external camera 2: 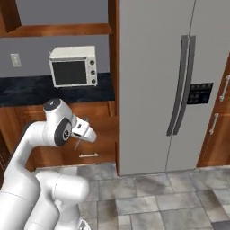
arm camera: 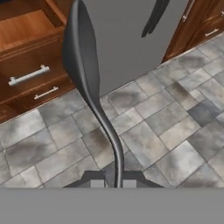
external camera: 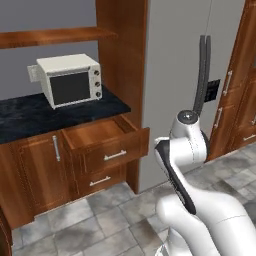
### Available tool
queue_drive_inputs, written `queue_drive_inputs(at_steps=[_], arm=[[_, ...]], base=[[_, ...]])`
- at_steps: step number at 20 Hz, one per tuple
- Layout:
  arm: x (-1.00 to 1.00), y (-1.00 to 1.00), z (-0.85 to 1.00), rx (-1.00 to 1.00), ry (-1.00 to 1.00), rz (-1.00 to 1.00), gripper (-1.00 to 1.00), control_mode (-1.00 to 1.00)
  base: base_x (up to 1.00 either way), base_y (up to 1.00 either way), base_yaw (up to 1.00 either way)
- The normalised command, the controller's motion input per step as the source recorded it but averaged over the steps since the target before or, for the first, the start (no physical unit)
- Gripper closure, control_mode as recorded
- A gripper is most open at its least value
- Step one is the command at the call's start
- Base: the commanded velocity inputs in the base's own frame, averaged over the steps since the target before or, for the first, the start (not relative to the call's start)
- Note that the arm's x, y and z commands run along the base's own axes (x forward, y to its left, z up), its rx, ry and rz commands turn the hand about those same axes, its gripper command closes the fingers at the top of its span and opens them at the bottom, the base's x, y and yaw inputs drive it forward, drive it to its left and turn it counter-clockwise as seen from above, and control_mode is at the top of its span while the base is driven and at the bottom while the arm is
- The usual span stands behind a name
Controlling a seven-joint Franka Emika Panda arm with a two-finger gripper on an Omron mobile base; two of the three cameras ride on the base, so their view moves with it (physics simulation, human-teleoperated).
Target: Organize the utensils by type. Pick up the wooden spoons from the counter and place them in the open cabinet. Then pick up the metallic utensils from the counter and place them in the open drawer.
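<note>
While the gripper point(arm camera: 113, 183) pinches a metallic spoon point(arm camera: 83, 65) above floor tiles point(arm camera: 175, 127) —
open drawer point(external camera: 102, 134) far left, toaster oven point(external camera: 70, 80) on counter point(external camera: 30, 112), fridge point(external camera 2: 179, 67) right.

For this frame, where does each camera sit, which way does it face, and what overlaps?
Left base view: behind the arm on its left, facing the open drawer, toaster oven and fridge; arm at lower right.
Right base view: behind on the right, facing the fridge; arm at lower left.
Hand view: looks along the gripper, shut on a metal spoon, toward the floor.
All three share drawer and fridge.
</note>
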Motion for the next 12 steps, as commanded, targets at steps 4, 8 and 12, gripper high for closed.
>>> queue_drive_inputs(at_steps=[4, 8, 12], arm=[[0.00, 0.00, 0.00, 0.00, 0.00, 0.00, 1.00, 1.00], [0.00, 0.00, 0.00, 0.00, 0.00, 0.00, 1.00, 1.00], [0.00, 0.00, 0.00, 0.00, 0.00, 0.00, 1.00, 1.00]], base=[[0.62, 0.82, -0.12], [0.61, 0.80, -0.09], [0.39, 0.78, -0.04]])
